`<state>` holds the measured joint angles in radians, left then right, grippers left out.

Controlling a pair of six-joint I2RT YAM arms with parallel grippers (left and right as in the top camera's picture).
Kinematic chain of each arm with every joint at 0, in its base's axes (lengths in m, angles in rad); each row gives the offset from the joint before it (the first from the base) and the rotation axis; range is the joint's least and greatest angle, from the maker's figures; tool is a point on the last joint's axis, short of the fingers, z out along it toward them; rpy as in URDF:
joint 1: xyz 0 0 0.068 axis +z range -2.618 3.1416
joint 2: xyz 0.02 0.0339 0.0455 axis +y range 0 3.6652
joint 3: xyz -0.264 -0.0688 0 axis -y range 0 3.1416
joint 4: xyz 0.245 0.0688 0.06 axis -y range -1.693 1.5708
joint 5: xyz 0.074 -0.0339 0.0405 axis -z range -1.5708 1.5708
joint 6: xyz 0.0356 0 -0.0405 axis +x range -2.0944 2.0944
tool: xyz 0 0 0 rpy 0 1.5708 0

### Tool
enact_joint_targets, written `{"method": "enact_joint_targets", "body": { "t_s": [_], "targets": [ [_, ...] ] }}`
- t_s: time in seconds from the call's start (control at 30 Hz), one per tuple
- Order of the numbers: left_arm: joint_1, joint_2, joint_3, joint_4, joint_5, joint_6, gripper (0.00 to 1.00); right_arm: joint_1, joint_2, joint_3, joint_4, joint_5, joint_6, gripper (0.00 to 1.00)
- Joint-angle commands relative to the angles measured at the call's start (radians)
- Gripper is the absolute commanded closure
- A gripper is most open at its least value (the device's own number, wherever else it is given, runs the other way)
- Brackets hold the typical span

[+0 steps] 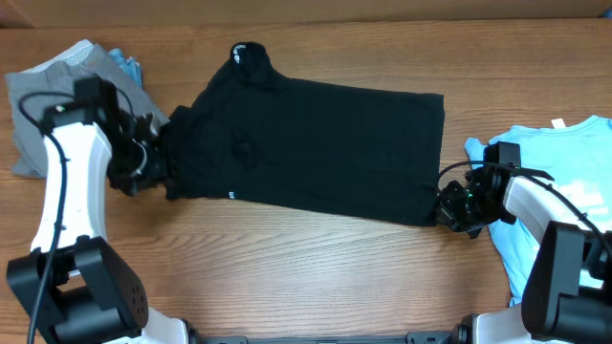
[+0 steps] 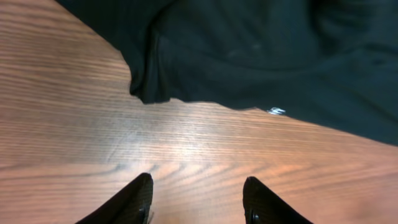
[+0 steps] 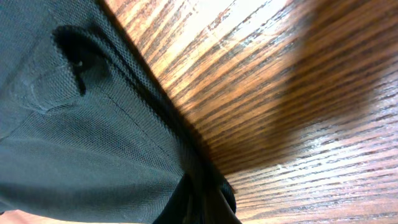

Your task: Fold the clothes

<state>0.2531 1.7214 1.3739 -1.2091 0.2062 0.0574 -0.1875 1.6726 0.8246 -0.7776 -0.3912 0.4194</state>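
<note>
Centre of frame: black tee point(image 1: 316, 143) lies spread flat on wood table point(image 1: 287, 277), tiny white label point(image 1: 232, 196) at its lower edge. L gripper point(image 2: 198, 186) by tee's left edge, fingers apart w/ nothing btwn, over bare wood. R gripper point(image 1: 448, 206) at tee's lower-right corner, clamped closed on the hem. Upper left: grey garment point(image 1: 43, 81); right edge: lt-blue tee point(image 1: 574, 162).

The light-blue tee point(image 1: 574, 148) runs off the right edge (print cut short).
</note>
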Motion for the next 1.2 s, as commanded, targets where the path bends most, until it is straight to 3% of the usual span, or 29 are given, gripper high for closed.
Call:
{"method": "enact_joint_targets", "body": {
  "t_s": [0.0,0.37,0.63,0.83,1.0,1.03,1.17],
  "targets": [
    [0.002,0.001,-0.084,0.065,-0.014,-0.028,0.5,-0.006,-0.016,0.014,0.002,0.032,-0.004,0.96],
    [0.002,0.005,-0.249,0.375,-0.113,-0.031,0.57,-0.006,-0.016,0.014,-0.003,0.032,-0.004,0.96],
    [0.002,0.008,-0.319,0.458,-0.113,-0.031,0.59,-0.006,-0.016,0.014,-0.015,0.033,-0.004,0.96],
    [0.002,0.008,-0.354,0.526,-0.109,-0.031,0.69,-0.006,-0.016,0.014,-0.018,0.032,-0.004,0.96],
    [0.002,0.008,-0.402,0.592,-0.109,-0.027,0.68,-0.006,-0.016,0.014,-0.018,0.032,-0.004,0.96],
    [0.002,0.008,-0.412,0.607,-0.109,-0.027,0.7,-0.006,-0.016,0.014,-0.017,0.033,-0.004,0.96],
    [0.002,0.008,-0.421,0.611,-0.113,-0.027,0.96,-0.006,-0.016,0.014,-0.021,0.04,-0.004,0.96]
  ]
}}
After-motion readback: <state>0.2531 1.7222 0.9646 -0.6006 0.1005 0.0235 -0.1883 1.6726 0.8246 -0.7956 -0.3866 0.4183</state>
